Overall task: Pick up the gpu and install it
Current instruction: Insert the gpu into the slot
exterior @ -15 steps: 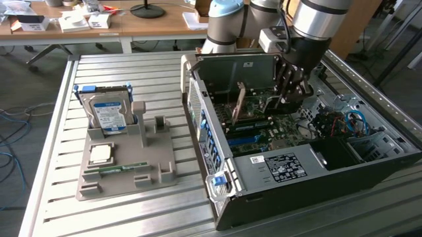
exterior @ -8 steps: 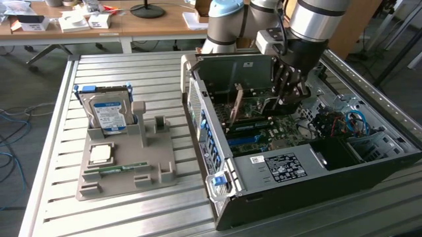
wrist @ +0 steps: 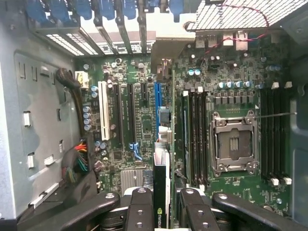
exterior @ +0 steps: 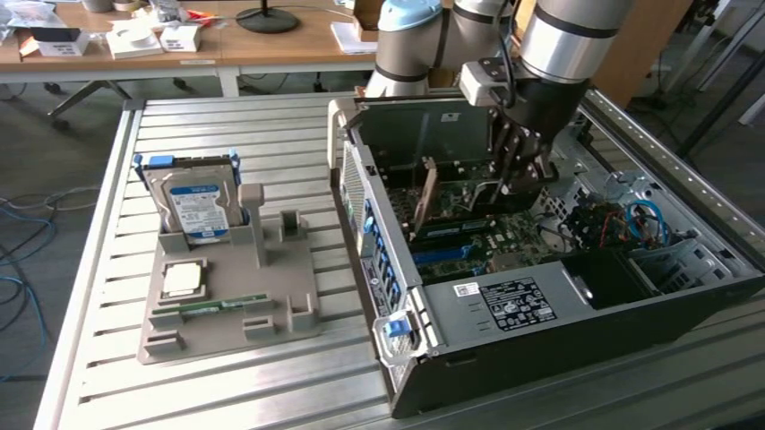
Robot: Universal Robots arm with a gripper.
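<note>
The pincer [wrist: 167,195] is closed on the gpu [wrist: 161,171], one dark finger on each side of the card. The card is seen edge-on, with a green logo on its upper edge. It hangs inside the open computer case [exterior: 514,309], over the motherboard [wrist: 144,125] and roughly in line with the blue slot [wrist: 157,96], beside the longer dark slots. Whether its lower edge already touches a slot I cannot tell. My reading is that the pick-up is done and the install is in hand. Seating will call for the card's edge to be square over its slot, its bracket end to face the case's rear openings, and then a straight, even press without tilt. The empty processor socket [wrist: 234,142] lies further along the board. Outside the case, towards the exterior view's left, a grey fixture [exterior: 227,327] on the slatted metal worktop [exterior: 96,358] holds a hard drive [exterior: 197,202] standing upright, a processor chip [exterior: 182,279] and a RAM stick [exterior: 215,306]. Behind them stand wooden desks [exterior: 287,45] with small boxes and a lamp base [exterior: 267,20], and cables [exterior: 24,215] trail across the floor.
</note>
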